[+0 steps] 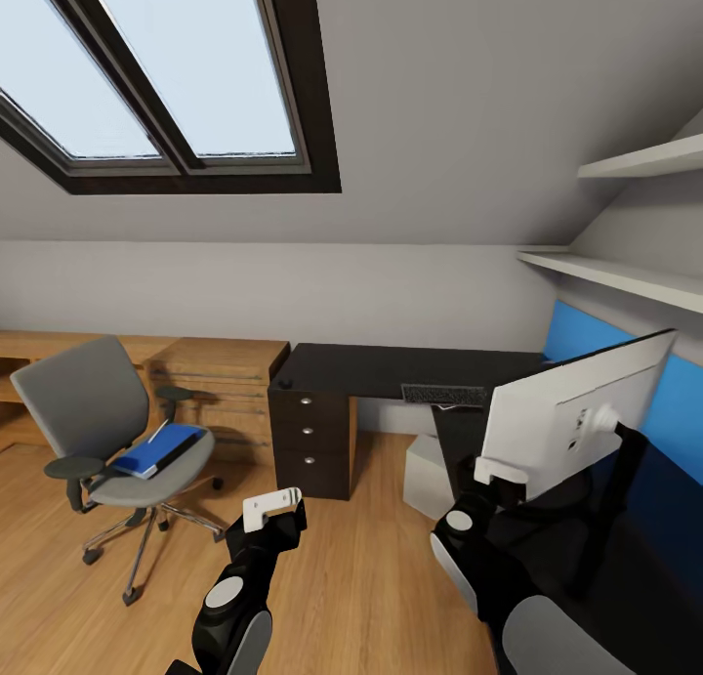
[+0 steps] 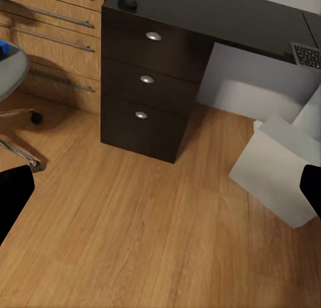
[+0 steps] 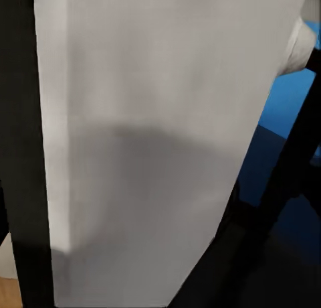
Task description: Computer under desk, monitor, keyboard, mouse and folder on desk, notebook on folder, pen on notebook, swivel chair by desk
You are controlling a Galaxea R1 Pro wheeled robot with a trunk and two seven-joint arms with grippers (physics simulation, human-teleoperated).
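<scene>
Head view, right gripper [image 1: 500, 472]: positioned at the lower edge of the monitor [image 1: 566, 411]; whether it is gripping or spread cannot be told (fingertips hidden against the pale back panel).
Right wrist view, monitor [image 3: 154, 147]: its grey-white back is seen very close, with the thin black stand [image 3: 281, 181] beside it.
Left gripper [image 1: 273, 507]: held over the wood floor [image 1: 361, 577]; fingers [image 2: 13, 194] are seen spread wide at opposite picture edges, nothing between them.
Desk [image 1: 391, 367]: black top, dark three-drawer pedestal [image 2: 144, 97] at its end.
Keyboard [image 1: 444, 395]: lying on the desk, near the monitor.
Computer [image 2: 277, 171]: light grey box on the floor under the desk.
Swivel chair [image 1: 107, 431]: standing apart from the desk, beside the light wood cabinet [image 1: 225, 382].
Folder [image 1: 156, 450]: blue, lying on the chair seat.
</scene>
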